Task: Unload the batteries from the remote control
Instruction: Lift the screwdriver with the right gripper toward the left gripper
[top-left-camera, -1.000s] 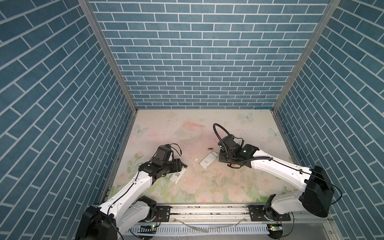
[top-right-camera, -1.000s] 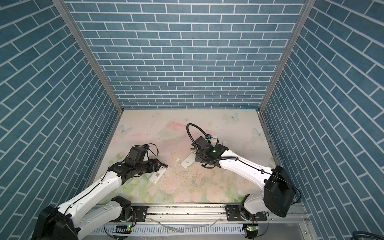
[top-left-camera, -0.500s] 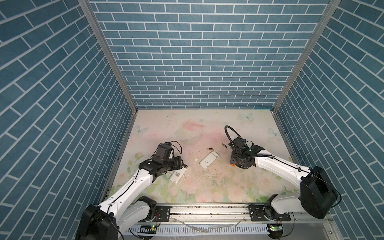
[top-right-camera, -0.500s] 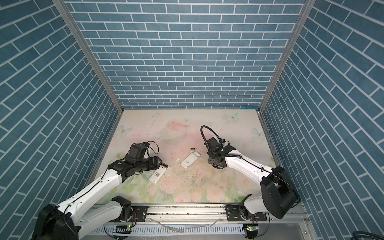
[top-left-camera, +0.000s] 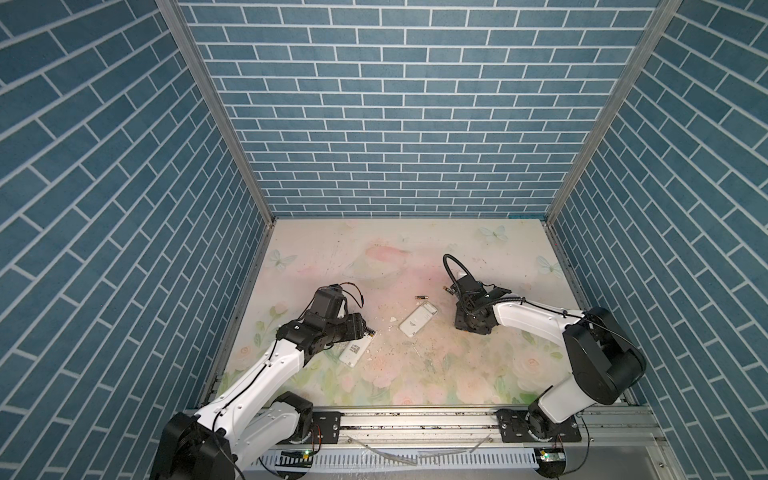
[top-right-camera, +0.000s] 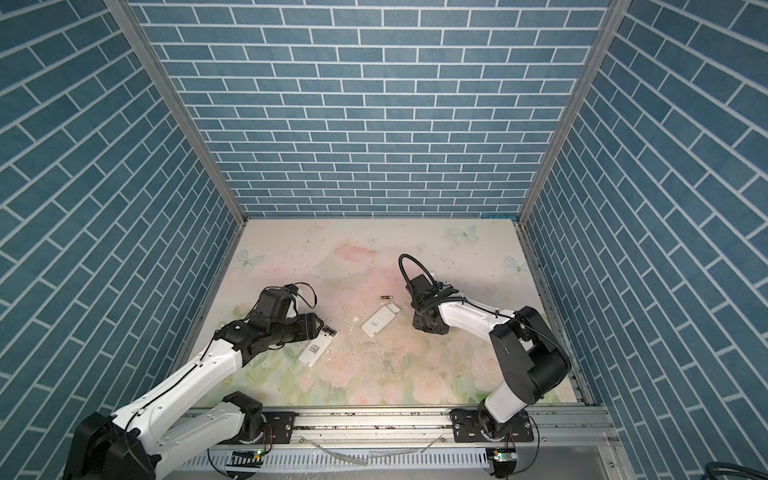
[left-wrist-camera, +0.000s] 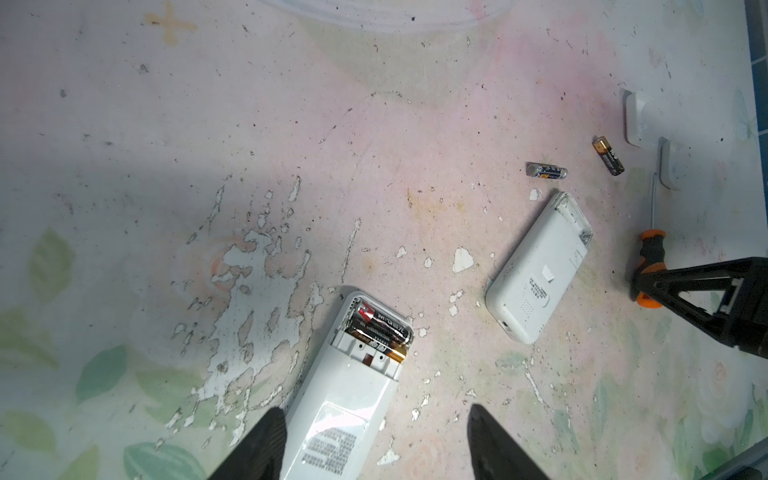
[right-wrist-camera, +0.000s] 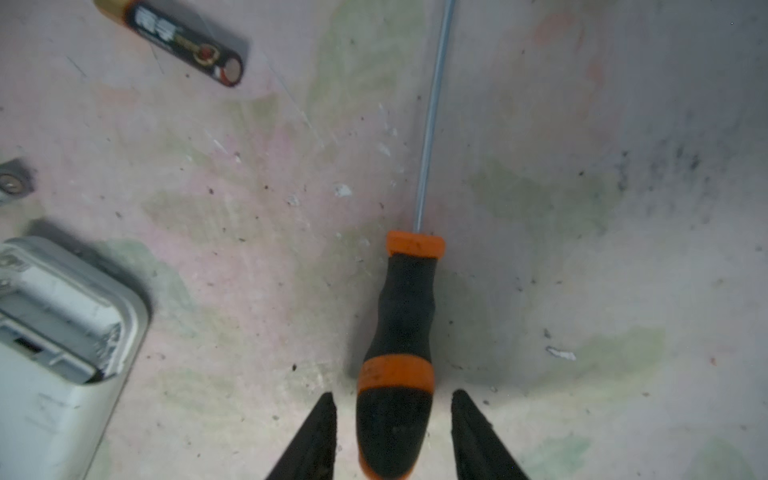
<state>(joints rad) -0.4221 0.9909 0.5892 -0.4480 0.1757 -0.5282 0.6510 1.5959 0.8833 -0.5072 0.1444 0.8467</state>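
Over screwdriver (right-wrist-camera: 405, 307), right gripper (right-wrist-camera: 392, 395) arrived, seemingly open

The mat (top-left-camera: 374, 253) lies bare toward the back wall. An open lane runs between left remote (top-left-camera: 356, 349) and right remote (top-left-camera: 418, 319). Past the right remote, loose batteries (left-wrist-camera: 546, 171), covers (left-wrist-camera: 636, 120) and screwdriver (right-wrist-camera: 405, 307) crowd the mat.

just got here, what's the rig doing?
Battery unloading, half done. The empty remote lies mid-table, two loose batteries near it. The left gripper, open, straddles the loaded remote, which holds two batteries. The right gripper, open, brackets the handle of the screwdriver lying on the table, not gripping it.
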